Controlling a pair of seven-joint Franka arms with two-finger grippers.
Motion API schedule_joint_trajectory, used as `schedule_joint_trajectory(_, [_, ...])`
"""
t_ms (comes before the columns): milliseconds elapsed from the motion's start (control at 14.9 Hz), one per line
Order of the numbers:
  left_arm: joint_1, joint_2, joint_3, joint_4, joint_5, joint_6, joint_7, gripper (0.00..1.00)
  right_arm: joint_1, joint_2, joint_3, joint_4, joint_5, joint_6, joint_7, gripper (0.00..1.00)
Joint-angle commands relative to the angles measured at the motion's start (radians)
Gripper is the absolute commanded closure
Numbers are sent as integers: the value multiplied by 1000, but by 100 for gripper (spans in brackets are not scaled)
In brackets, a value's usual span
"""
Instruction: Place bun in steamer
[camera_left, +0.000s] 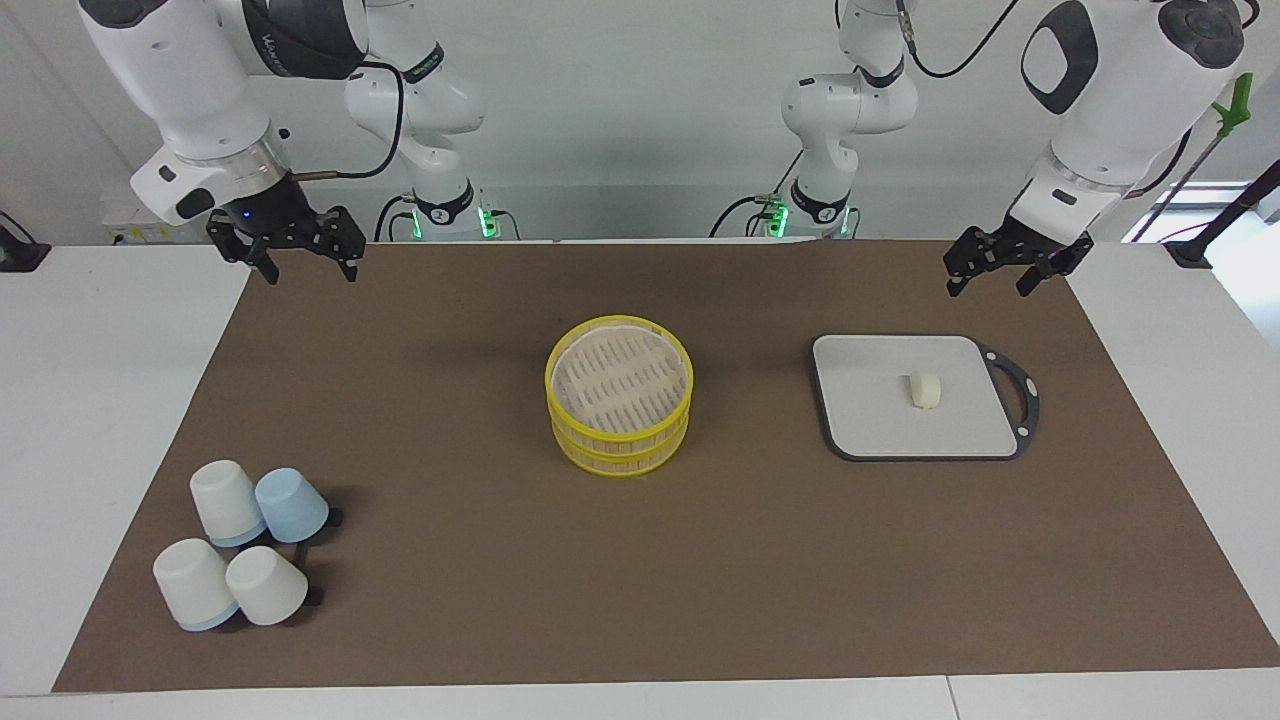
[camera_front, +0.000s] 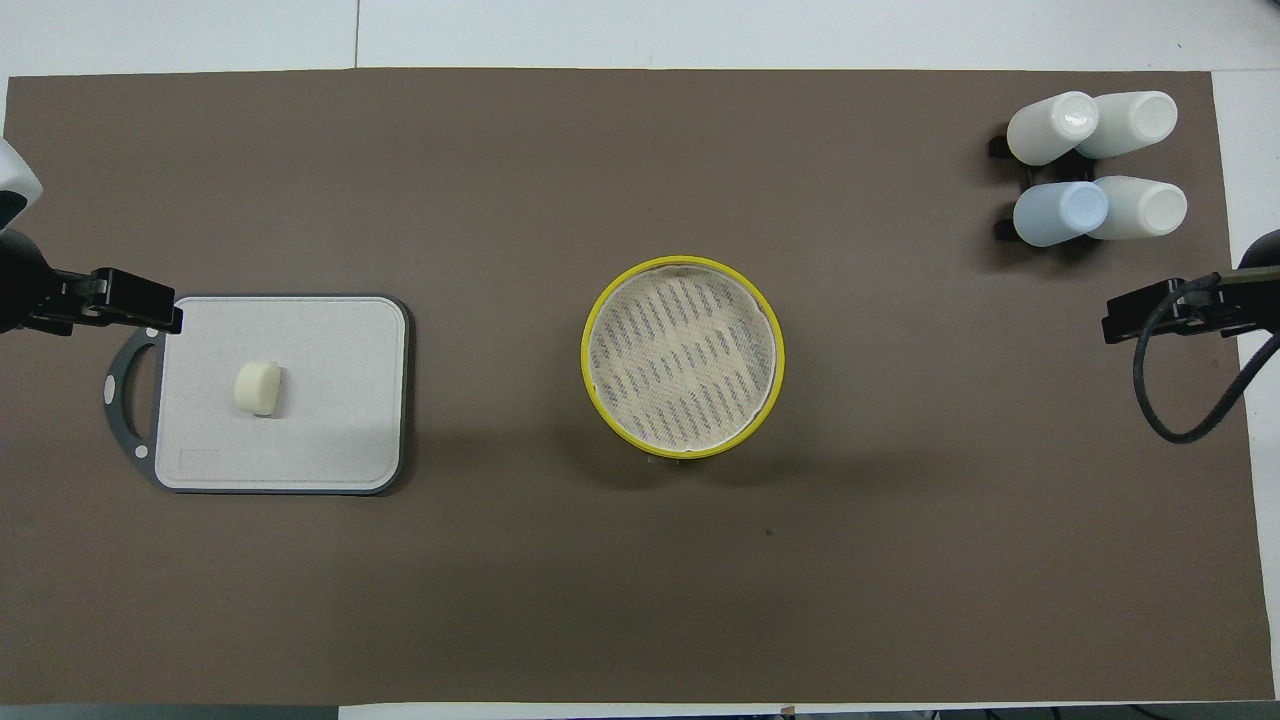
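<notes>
The bun (camera_left: 925, 389) is a small cream-white lump lying on a white cutting board (camera_left: 870, 425) toward the left arm's end of the table; it also shows in the overhead view (camera_front: 258, 387). The yellow-rimmed steamer (camera_left: 619, 395) stands mid-table as a stack of two round tiers. Its open top shows a slatted floor with nothing on it (camera_front: 683, 358). My left gripper (camera_left: 990, 288) is open and empty, raised over the mat near the board. My right gripper (camera_left: 311, 278) is open and empty, raised over the mat at the right arm's end.
The board (camera_front: 330, 420) has a dark rim and a handle. Several white and blue cups (camera_left: 240, 545) lie in a cluster at the right arm's end, farther from the robots than the steamer (camera_front: 1095, 165). A brown mat (camera_left: 700, 560) covers the table.
</notes>
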Motion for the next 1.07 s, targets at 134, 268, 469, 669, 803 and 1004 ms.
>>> schedule_joint_trajectory(134, [10, -23, -7, -30, 21, 19, 2, 0, -19, -24, 6, -19, 3, 0, 2, 0])
schedule_joint_trajectory(268, [11, -26, -7, -39, 21, 20, 3, 0, -19, -24, 8, -19, 3, -2, -3, 0])
schedule_joint_trajectory(469, [11, -46, -5, -81, 21, 22, -6, 0, -19, -27, 8, -25, 3, -27, -4, 0])
schedule_joint_trajectory(669, [22, -52, -5, -111, 21, 69, 2, 0, 19, -29, 11, -26, 14, -38, 6, 0])
schedule_joint_trajectory(803, [40, -69, -5, -171, 21, 130, 12, 0, 86, -26, 11, -30, 16, 0, 54, 0])
schedule_joint_trajectory(1004, [76, -66, -5, -242, 21, 221, 74, 0, 168, 5, 11, -30, 28, 43, 135, 0])
